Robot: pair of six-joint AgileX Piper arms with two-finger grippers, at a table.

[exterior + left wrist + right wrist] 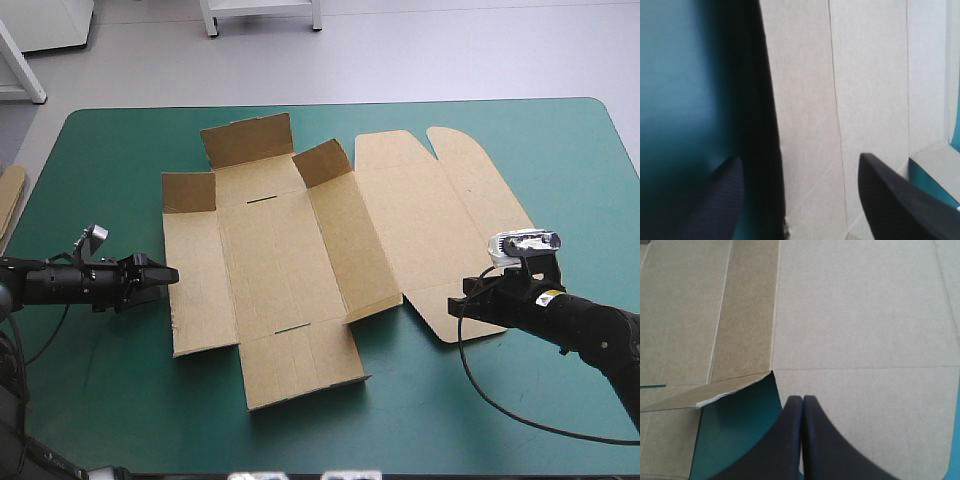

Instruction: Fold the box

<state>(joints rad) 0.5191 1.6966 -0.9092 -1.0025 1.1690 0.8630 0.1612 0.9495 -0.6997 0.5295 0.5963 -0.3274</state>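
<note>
Brown board, cut and creased, lies mostly flat on the middle of the table (100,150): this is the box (290,270), not yet a tray. Its long axis runs across the table from left to right, turned a little, with the lid (440,220) at the right-hand end, pointing toward the right edge. Three short flaps (247,140) along the far side stand partly raised; the near flap and the long walls lie down. The left gripper (165,272) sits low, just beside the outer edge of the left wall (195,280). In its own wrist view the fingers are spread wide and straddle that edge, one over the teal-green cover and one over the board. A dark shadow along the edge suggests it rides slightly off the cover. The right gripper (455,305) is at the near edge of the lid, close to where it joins the tray part. Its fingers are pressed together into one point, with no board visible between them. I judge the task to be at an early step, with the left wall the likely first to go up. The next move would call for the spread fingers to pinch the edge and swing the wall upright along its crease, while the sheet is kept from sliding. A strip of more board (10,200) shows at the table's left edge, well apart.
</note>
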